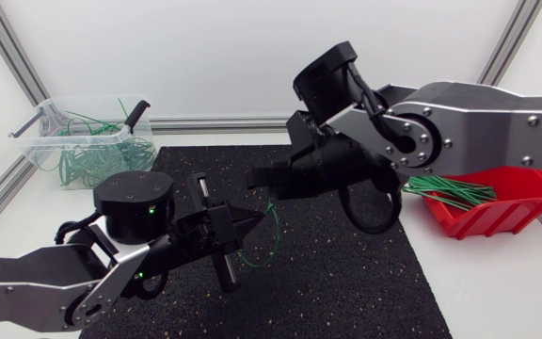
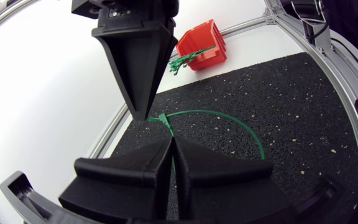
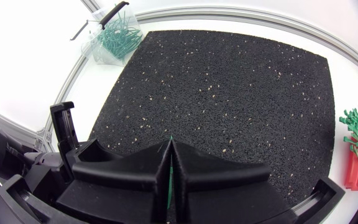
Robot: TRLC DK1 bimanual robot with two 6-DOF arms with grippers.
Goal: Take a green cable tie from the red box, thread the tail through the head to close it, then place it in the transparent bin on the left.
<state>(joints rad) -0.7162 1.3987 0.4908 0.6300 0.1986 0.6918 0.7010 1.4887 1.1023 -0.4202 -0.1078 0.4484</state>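
1. Left gripper [image 2: 171, 144]: you can see its two wedge fingers pressed flat together, with the green cable tie [image 2: 168, 126] pinched in the seam between them. The strap comes out just ahead of the tips and sweeps round in a wide arc over the black mat [image 2: 291, 93].
2. Right gripper [image 3: 169, 144]: its fingers are also closed against each other, and a thin green sliver of the tie runs along the seam at the tips. From the left wrist camera it shows as a single wedge whose point sits at the tie's head, just ahead of the left fingertips.
3. From overhead, the two grippers meet near the centre of the frame. The left arm comes in from the lower left and the right arm from the right edge. The tie's loop curves just right of the left gripper and below the right one.
4. Only the left wrist and overhead cameras give you the full arc and the head of the tie. The right wrist camera shows just the sliver, and the overhead camera hides both seams. You cannot tell whether the tail has passed through the head.
5. At the right of the overhead frame sits the red box [image 1: 511, 212] with a bundle of loose ties [image 1: 450, 191] across its left rim. The transparent bin [image 1: 36, 132], holding a tangle of green, is at the upper left, well apart from both grippers.
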